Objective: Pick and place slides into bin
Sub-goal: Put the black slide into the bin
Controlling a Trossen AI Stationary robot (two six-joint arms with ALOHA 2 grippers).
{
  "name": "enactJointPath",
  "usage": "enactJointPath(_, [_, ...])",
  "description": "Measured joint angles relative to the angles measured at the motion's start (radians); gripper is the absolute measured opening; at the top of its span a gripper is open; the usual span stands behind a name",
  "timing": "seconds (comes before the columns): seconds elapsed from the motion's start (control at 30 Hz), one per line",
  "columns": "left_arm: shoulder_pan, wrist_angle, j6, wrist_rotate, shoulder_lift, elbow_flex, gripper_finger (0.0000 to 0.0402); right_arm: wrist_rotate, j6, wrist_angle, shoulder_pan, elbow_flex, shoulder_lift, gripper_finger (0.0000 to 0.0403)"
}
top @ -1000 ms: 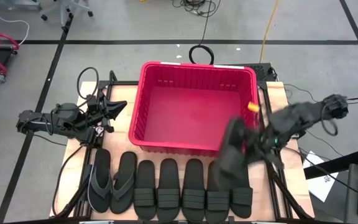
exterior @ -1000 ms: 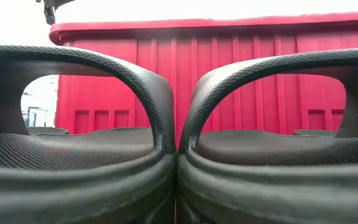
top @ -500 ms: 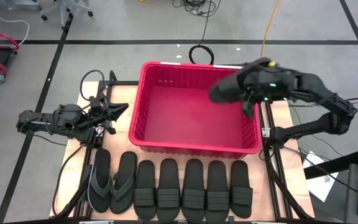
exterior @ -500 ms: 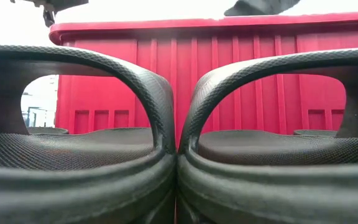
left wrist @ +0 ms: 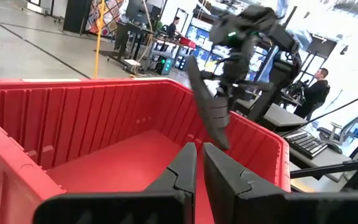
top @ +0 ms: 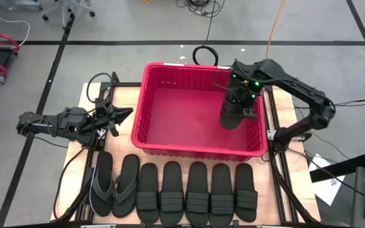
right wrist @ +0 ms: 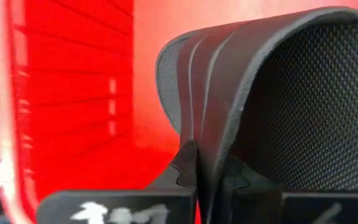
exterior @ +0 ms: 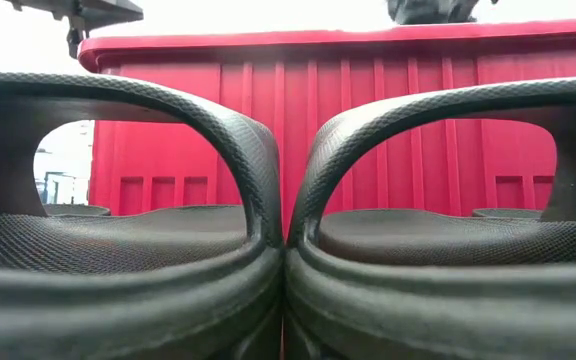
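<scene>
The red bin (top: 146, 101) stands at the table's far middle. My right gripper (top: 239, 96) is shut on a black ribbed-strap slide (top: 232, 114) over the bin's right part; the slide also shows in the left wrist view (left wrist: 209, 109). Seven slides lie sole-down in a row at the near edge: two thong flip-flops (top: 114, 183) at the left and five ribbed slides (top: 197, 193). My left gripper (top: 129, 113) is shut and empty, level, just left of the bin's left wall. My right gripper pinches the slide's broad ribbed strap (right wrist: 199, 134) at its edge, one finger outside the strap and one between strap and footbed. The fingers come from above, pointing down. The slide hangs on end below the gripper, lifted clear, its lower end inside the bin (left wrist: 219, 140).
The bin's inside (top: 182, 117) is bare red floor. Metal frame rails run along the table's right side (top: 274, 136). Cables lie on the floor beyond the far edge (top: 204, 54). People and desks show in the room behind (left wrist: 319, 87).
My right gripper has carried the slide up from the right end of the near row, toward the far edge over the bin's far right corner, then down over the bin's right part. The slide has turned from lying slantwise to hanging on end.
</scene>
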Motion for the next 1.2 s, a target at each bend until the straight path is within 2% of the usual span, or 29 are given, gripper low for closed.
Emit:
enactJointPath(0.2, [0.000,0.005,-0.016,-0.001,0.000,0.000,0.0026,-0.009,-0.154,0.006,-0.061,-0.020,0.105,0.0003])
enactJointPath(0.33, [0.000,0.007,-0.024,0.000,0.000,0.000,0.0026,-0.097,-0.230,0.005,-0.092,-0.084,0.151,0.0003])
enactJointPath(0.4, [0.000,0.008,-0.025,0.000,0.000,0.000,0.0026,-0.100,-0.249,0.007,-0.097,-0.126,0.174,0.0003])
enactJointPath(0.6, [0.000,0.008,-0.015,-0.001,0.000,0.000,0.0026,-0.080,-0.244,0.038,-0.098,-0.251,0.198,0.0003])
enactJointPath(0.77, [0.000,0.008,-0.001,-0.001,0.000,0.000,0.0026,-0.076,-0.163,0.134,-0.097,-0.337,0.189,0.0003])
enactJointPath(0.83, [0.000,0.008,0.004,-0.001,0.000,0.000,0.0026,-0.063,-0.129,0.149,-0.097,-0.360,0.188,0.0003])
enactJointPath(0.97, [0.000,0.008,-0.004,-0.001,0.000,0.000,0.0026,0.030,-0.081,0.161,-0.097,-0.396,0.188,0.0003])
enactJointPath(1.2, [0.000,0.006,0.000,-0.001,0.000,0.000,0.0026,0.043,-0.122,0.138,-0.098,-0.439,0.188,0.0004])
